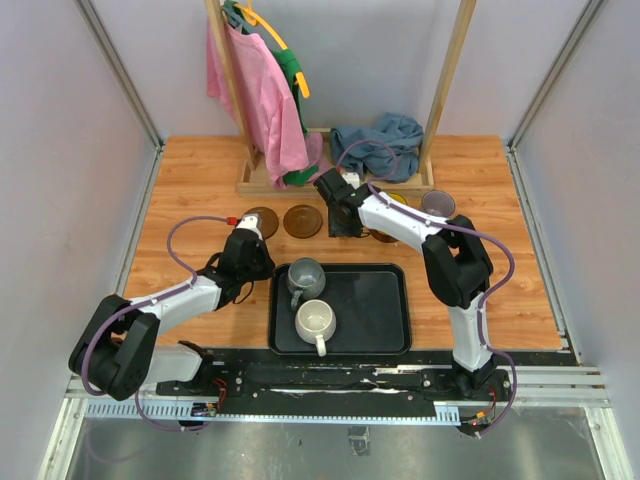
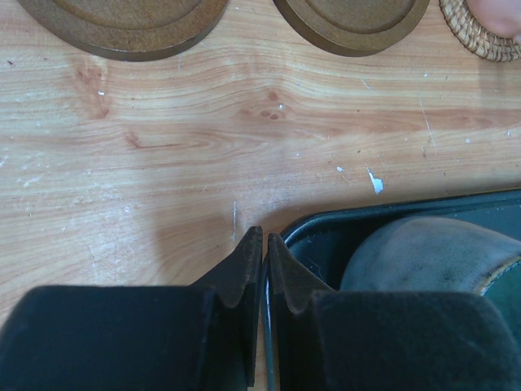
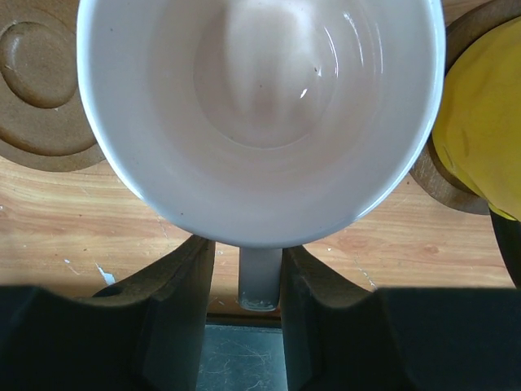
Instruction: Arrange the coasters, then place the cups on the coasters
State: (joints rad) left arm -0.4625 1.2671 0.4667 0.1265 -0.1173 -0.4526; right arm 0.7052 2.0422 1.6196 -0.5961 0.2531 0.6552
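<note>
Pale wood-grain bench (image 2: 163, 147), smooth, flecked with white scuffs. Dark brown coaster (image 2: 122, 20): matt wood with a fine, grainy face. There's the woven coaster (image 2: 482, 39), a rough, straw-like weave. Pale pink cup (image 3: 260, 114) is glossy glaze, with bright highlights inside. Black tray (image 1: 385, 305), smooth with a dull sheen. Left pincer (image 2: 264, 238): matt black, felt-like.

Pink cup (image 3: 260, 106) upright on woven coaster (image 2: 479, 41)

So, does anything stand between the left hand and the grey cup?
Only the tray's rim: the left hand is just outside its corner, the grey cup just inside.
</note>
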